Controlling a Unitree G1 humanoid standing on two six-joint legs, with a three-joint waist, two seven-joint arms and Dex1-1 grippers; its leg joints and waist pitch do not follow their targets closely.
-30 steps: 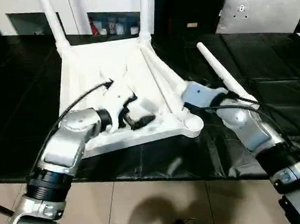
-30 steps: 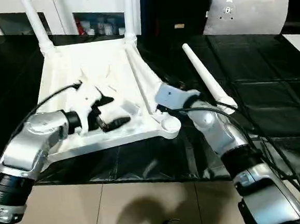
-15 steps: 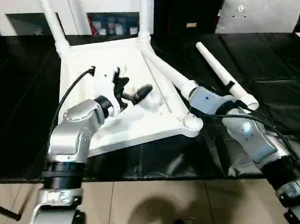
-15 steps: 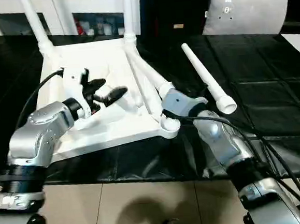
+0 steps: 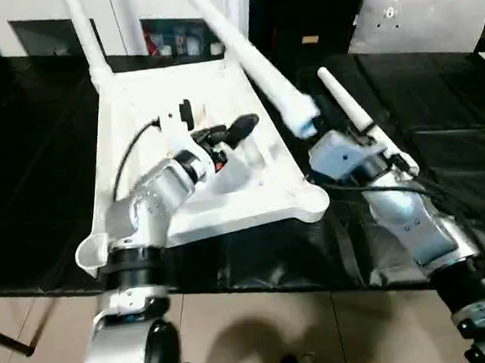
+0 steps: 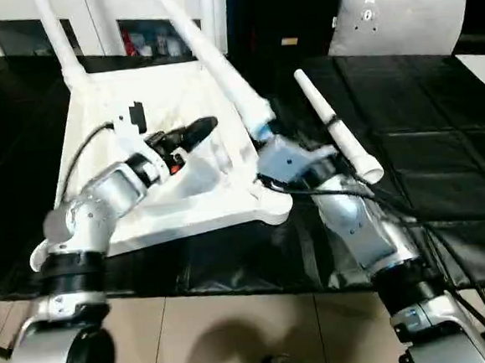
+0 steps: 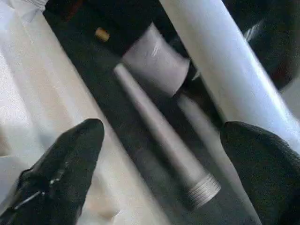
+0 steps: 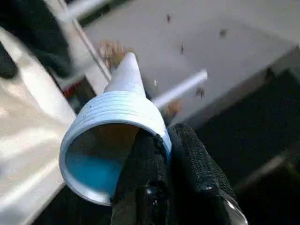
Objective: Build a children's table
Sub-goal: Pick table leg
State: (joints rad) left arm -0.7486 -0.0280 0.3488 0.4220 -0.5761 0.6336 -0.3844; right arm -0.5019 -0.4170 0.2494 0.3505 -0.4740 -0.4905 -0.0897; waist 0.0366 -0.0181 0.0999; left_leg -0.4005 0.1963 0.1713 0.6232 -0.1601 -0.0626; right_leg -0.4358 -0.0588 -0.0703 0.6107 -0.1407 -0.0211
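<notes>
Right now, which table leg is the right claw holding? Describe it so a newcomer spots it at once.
Start at the upturned white tabletop on the black table cover. At its right edge, the right claw pinches the threaded rim of a white tapered leg raised off the table and slanting up toward the far cabinet. Unlike it, the loose leg lies flat on the cover, and another leg stands in a far corner socket.

The head cameras looked forward and down over both forearms at the tabletop (image 5: pixel 223 149), sharing nearly the whole scene. The left wrist camera looked close along its fingers (image 7: pixel 70 154) toward a lying leg (image 7: pixel 159 136). The right wrist camera sat close behind another leg's threaded mouth (image 8: pixel 112 122).
</notes>
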